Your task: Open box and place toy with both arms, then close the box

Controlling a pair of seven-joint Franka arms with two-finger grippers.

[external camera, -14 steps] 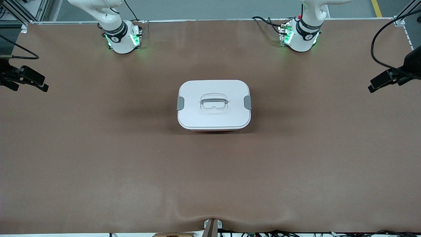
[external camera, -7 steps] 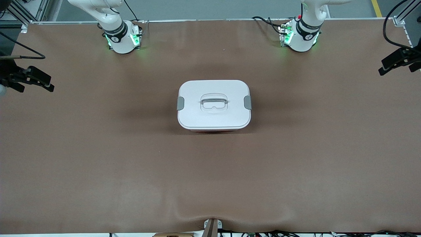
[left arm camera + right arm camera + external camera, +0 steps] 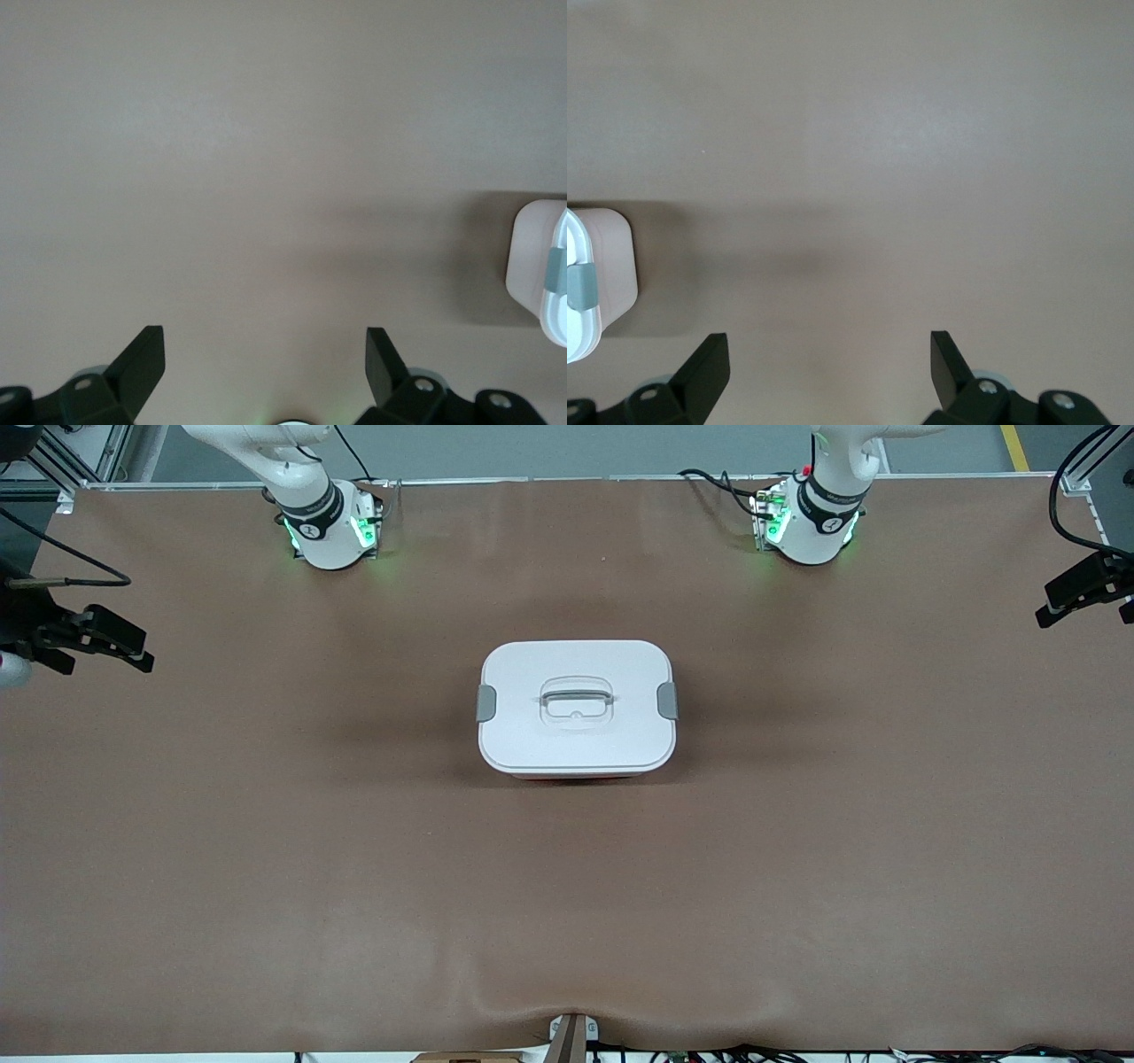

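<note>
Left gripper [image 3: 261, 359]: jaws released, spread wide, nothing between the two black fingers [image 3: 142, 365], only bare brown table [image 3: 266, 177] beneath. Right gripper [image 3: 824, 363]: same, fingers [image 3: 946, 363] parted wide and empty over bare tabletop. In the front view the left gripper [image 3: 1076, 589] hangs over the table's edge at the left arm's end, about 2 o'clock from the box; the right gripper [image 3: 97, 642] hangs over the right arm's end, about 10 o'clock from it. Both stand well apart from the box. The box [image 3: 576, 707] sits at the middle of the table, upright, lid on. Lid [image 3: 576, 757] is white, rounded-rectangular, with a grey clip [image 3: 486, 702] at 9 o'clock and another grey clip [image 3: 668, 701] at 3 o'clock, both lying flat against the sides. A recessed grey handle [image 3: 577, 687] lies flat at the lid's centre. A thin strip of pink tub [image 3: 576, 777] shows under the lid's 6 o'clock edge. Each wrist view catches one end of the box: pale pink wall, white lid rim, one grey clip [image 3: 555, 270]. Arm bases [image 3: 332, 527] glow green along the table's 12 o'clock edge.
</note>
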